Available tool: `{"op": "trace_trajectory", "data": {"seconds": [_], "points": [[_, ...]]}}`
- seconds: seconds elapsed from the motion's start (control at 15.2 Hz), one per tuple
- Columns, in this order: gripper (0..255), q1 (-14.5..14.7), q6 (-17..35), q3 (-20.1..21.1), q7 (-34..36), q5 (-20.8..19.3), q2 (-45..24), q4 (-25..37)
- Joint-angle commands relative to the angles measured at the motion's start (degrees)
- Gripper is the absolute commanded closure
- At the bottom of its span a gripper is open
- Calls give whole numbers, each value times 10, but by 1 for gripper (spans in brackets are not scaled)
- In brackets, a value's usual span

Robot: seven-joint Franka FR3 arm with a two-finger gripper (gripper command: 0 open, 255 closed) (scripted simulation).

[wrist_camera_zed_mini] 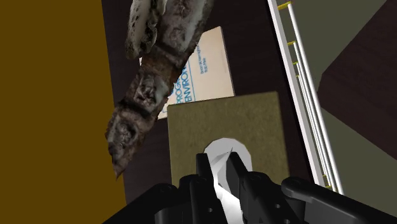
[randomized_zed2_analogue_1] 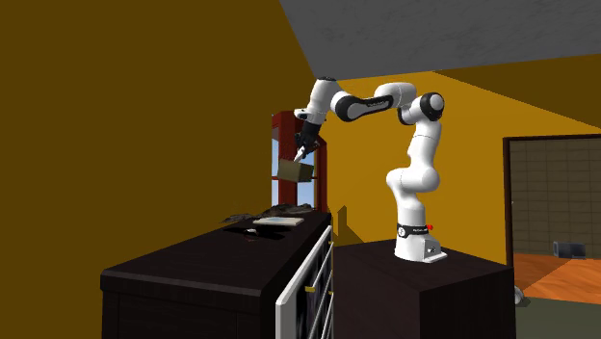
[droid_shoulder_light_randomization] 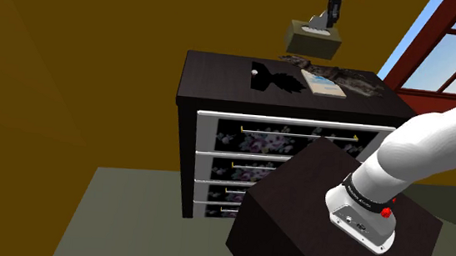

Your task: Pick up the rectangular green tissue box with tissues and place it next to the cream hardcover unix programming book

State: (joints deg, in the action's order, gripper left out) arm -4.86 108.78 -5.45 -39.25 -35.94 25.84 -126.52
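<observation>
The olive-green tissue box (droid_shoulder_light_randomization: 313,40) is held in the air above the dark dresser top (droid_shoulder_light_randomization: 222,72), hanging slightly tilted under the black gripper (wrist_camera_zed_mini: 219,167). In the wrist view the fingers are seen clamped at the box's top opening, with the white tissue tuft (wrist_camera_zed_mini: 224,153) pinched between them. The cream book (wrist_camera_zed_mini: 207,63) with blue lettering is seen lying flat just beyond the box, beside a grey carved object (wrist_camera_zed_mini: 149,83). The box is judged light, with thin walls that are easily dented. The tissue may slide out, so a hold across the stiffer sides would be safer, and a gentle lowering beside the book is called for.
</observation>
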Motion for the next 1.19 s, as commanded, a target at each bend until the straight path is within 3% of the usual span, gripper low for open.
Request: {"op": "trace_trajectory", "data": {"seconds": [0.0,0.4,1.12], "points": [[255,-9,11,-19,-22,-8,21,-18],[255,-41,46,-85,-95,-37,74,-60],[255,-50,118,-97,-52,-66,68,-134]]}}
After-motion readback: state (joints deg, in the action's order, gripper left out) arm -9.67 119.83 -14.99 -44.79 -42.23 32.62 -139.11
